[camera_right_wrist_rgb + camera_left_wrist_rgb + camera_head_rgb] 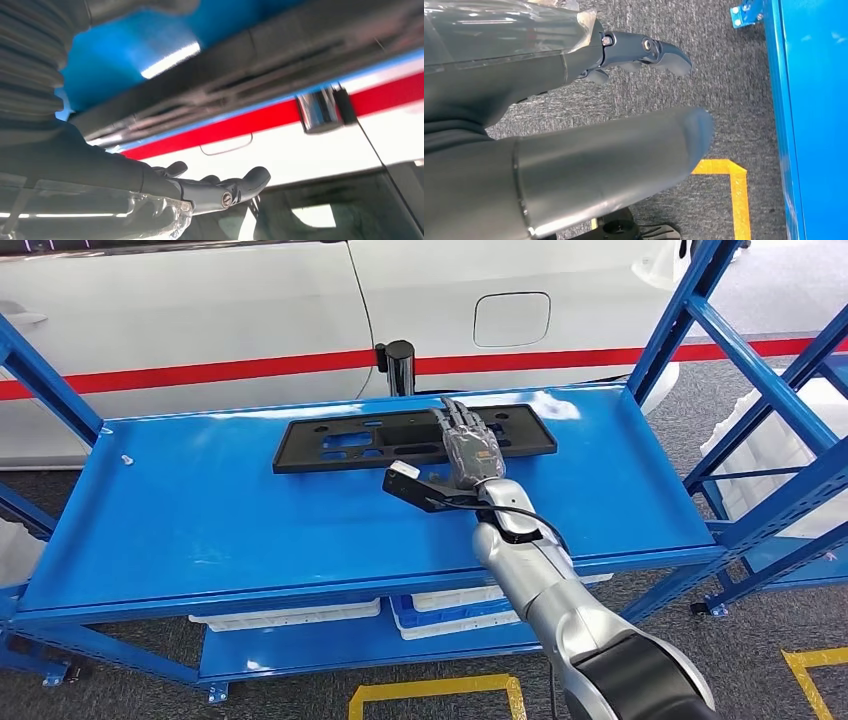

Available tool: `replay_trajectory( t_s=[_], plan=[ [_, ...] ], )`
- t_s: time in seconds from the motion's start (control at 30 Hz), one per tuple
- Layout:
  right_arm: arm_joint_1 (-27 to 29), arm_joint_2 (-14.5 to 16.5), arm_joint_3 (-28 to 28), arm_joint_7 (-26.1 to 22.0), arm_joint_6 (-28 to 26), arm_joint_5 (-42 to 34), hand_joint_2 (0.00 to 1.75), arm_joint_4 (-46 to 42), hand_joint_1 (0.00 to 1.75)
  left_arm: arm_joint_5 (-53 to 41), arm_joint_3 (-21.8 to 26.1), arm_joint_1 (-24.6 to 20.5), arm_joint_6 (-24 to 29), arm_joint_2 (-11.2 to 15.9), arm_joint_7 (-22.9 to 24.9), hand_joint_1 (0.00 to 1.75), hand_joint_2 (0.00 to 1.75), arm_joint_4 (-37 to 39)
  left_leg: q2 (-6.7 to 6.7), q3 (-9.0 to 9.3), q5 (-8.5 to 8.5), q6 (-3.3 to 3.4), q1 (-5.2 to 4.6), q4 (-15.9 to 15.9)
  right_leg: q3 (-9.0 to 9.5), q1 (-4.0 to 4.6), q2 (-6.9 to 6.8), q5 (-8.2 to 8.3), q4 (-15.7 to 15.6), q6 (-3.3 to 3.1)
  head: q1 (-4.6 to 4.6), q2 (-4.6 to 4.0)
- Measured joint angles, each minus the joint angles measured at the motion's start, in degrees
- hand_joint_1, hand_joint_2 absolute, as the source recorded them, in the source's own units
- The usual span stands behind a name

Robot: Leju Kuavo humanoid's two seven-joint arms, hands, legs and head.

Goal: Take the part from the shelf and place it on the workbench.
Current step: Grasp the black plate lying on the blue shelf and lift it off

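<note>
A flat black plastic part [415,438] lies on the top level of a blue metal shelf [200,530]. The right robot hand [468,448] reaches over the part's right half, fingers stretched out and apart, holding nothing; the part extends mostly to its left. The left robot hand [574,145] hangs beside the shelf above grey carpet, fingers apart and empty.

Shelf [250,530]: blue painted metal, glossy, reflecting light. Part [340,440]: matt black plastic with cutouts. Right hand [468,447]: grey, with a clear plastic film over its back. Right arm [545,590]: smooth silver metal. Floor [704,90]: rough grey carpet with yellow tape. Car [250,300]: glossy white, red stripe.
</note>
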Motion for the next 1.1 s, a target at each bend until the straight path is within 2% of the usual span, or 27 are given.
replay_trajectory(
  t_s=[0.13,0.23,0.53,1.1],
  plan=[
    [-0.9,1.3,-0.7,-1.3,-1.2,0.9,1.75,1.1,1.69,0.2,0.6,0.1,0.5,0.0,0.1,0.00,0.00,0.1,0.00,0.01,0.00,-0.01,0.01,0.0,0.00,0.01,0.00,0.00,0.0,0.00,0.00,0.00],
    [-1.2,2.2,-0.8,-1.8,-1.3,1.3,1.75,1.7,1.74,0.4,1.0,0.2,0.9,0.0,0.1,0.00,0.00,0.2,0.00,0.01,0.01,-0.01,0.01,0.0,0.00,0.01,0.00,0.00,0.0,0.00,0.00,0.00],
    [-2.6,3.8,-1.4,-3.1,-2.0,1.6,1.75,2.8,1.75,1.0,2.3,1.0,1.2,0.0,-0.8,0.00,0.00,0.3,0.00,0.02,0.00,0.00,-0.01,0.0,0.01,0.01,0.00,-0.01,0.0,0.00,0.00,0.00],
    [-2.9,4.0,-2.1,-3.2,-2.6,2.6,1.75,2.4,1.75,0.9,3.4,1.3,1.9,0.0,-1.6,0.00,0.00,0.3,0.00,0.20,0.00,0.00,-0.01,0.0,0.22,0.00,0.00,-0.01,0.0,0.00,0.00,0.00]
  ],
)
